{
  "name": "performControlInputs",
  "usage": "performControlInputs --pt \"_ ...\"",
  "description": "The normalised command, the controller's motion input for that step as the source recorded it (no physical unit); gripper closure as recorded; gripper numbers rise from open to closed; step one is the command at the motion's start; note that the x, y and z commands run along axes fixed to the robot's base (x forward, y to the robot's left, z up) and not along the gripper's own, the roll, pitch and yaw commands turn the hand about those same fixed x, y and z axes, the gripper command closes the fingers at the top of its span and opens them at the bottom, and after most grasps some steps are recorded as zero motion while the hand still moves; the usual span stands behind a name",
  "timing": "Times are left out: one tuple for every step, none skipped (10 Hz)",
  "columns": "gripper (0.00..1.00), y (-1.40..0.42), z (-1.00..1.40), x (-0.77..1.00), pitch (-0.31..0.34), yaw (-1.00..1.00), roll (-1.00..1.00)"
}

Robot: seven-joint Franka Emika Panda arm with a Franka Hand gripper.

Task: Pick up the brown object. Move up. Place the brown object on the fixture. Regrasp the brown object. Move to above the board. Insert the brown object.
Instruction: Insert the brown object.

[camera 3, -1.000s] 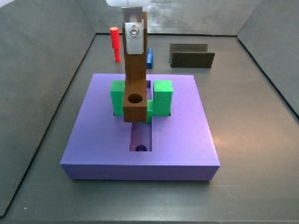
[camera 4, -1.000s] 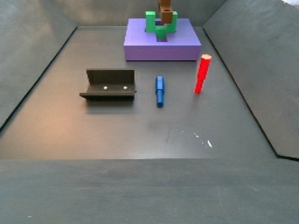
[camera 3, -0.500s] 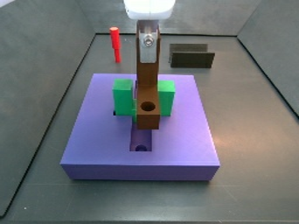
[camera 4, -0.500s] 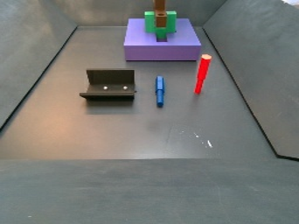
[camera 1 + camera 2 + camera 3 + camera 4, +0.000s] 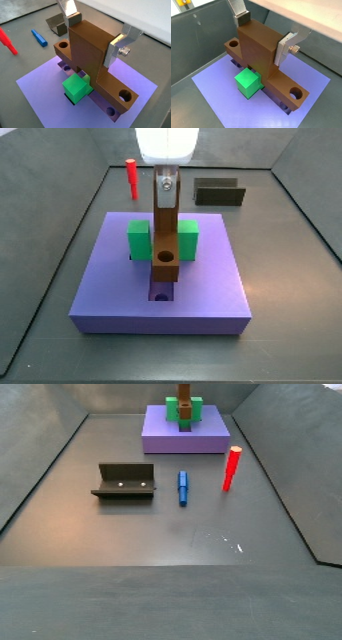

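My gripper [image 5: 166,178] is shut on the top of the brown object [image 5: 166,233] and holds it upright over the board [image 5: 207,293]. The middle of the bar's lower part stands between the arms of the green U-shaped block [image 5: 135,240] at the board's slot. In both wrist views the silver fingers [image 5: 119,46] [image 5: 285,48] clamp the bar's top [image 5: 87,45] [image 5: 258,47], and its lower part spreads crosswise over the board [image 5: 47,100] [image 5: 224,95] with a round hole at each end. The fixture [image 5: 219,194] [image 5: 123,481] stands bare on the floor.
A red stick [image 5: 230,468] [image 5: 131,176] stands and a blue stick [image 5: 183,487] lies on the floor between the fixture and the board. Grey walls enclose the floor on all sides. The board [image 5: 187,434] stands clear of the far wall.
The gripper has shifted sideways and come down with the brown object, so its holed lower part sits lower, its middle between the green block's arms. The bar has not visibly turned about its upright axis.
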Motion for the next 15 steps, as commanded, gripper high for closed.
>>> performControlInputs --pt "1.0 -0.05 -0.21 0.0 0.0 -0.06 0.0" --pt "1.0 0.0 -0.21 0.0 0.0 -0.06 0.0" --pt "1.0 0.0 -0.12 0.0 0.0 -0.06 0.0" --pt "1.0 0.0 -0.11 0.0 0.0 -0.01 0.0" --pt "1.0 0.0 -0.11 0.02 0.0 -0.01 0.0" --pt "1.0 0.0 -0.17 0.0 0.0 -0.01 0.0" --pt "1.0 0.0 -0.22 0.0 0.0 -0.01 0.0" --pt "1.0 0.0 -0.32 0.01 0.0 -0.03 -0.01" --pt "1.0 0.0 -0.29 0.0 0.0 -0.02 -0.01" --pt "1.0 0.0 -0.23 0.01 0.0 -0.01 0.0" --pt "1.0 0.0 -0.21 0.0 0.0 -0.01 0.0" --pt "1.0 0.0 -0.2 0.03 0.0 0.0 0.0" --pt "1.0 0.0 -0.13 0.12 0.0 0.0 0.02" --pt "1.0 0.0 -0.08 0.27 0.011 0.0 0.05" --pt "1.0 0.0 -0.1 0.25 0.013 0.0 0.06"
